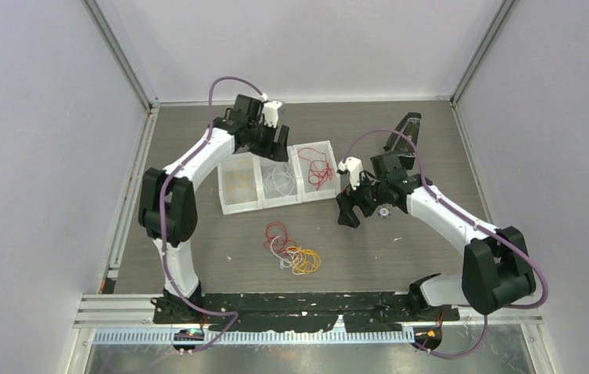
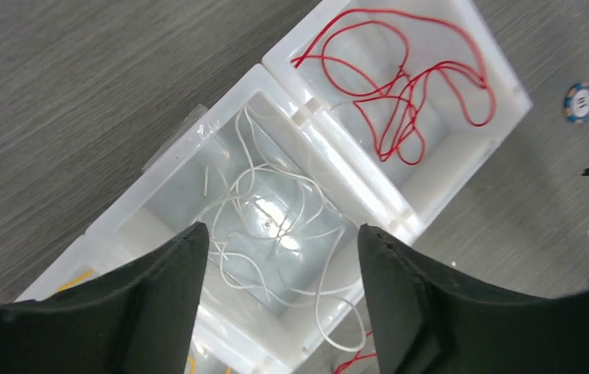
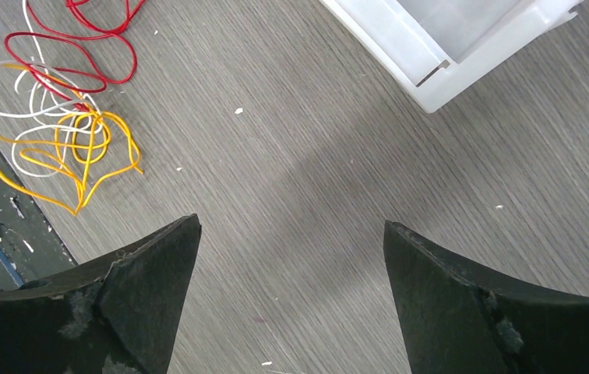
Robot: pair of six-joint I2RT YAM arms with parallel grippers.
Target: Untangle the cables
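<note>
A tangle of red, white and yellow-orange cables (image 1: 291,248) lies on the table in front of the bins; it also shows in the right wrist view (image 3: 61,117). Three white bins (image 1: 277,178) hold sorted cables: yellow (image 1: 237,185), white (image 1: 279,181) (image 2: 276,226), red (image 1: 319,170) (image 2: 396,86). One white cable hangs over the middle bin's rim (image 2: 338,331). My left gripper (image 1: 273,146) (image 2: 283,234) is open and empty above the middle bin. My right gripper (image 1: 347,216) (image 3: 291,230) is open and empty over bare table, right of the tangle.
A black stand (image 1: 405,131) sits at the back right. A small round blue-and-white token (image 2: 578,101) (image 1: 385,210) lies on the table right of the red bin. Grey walls enclose the table on three sides.
</note>
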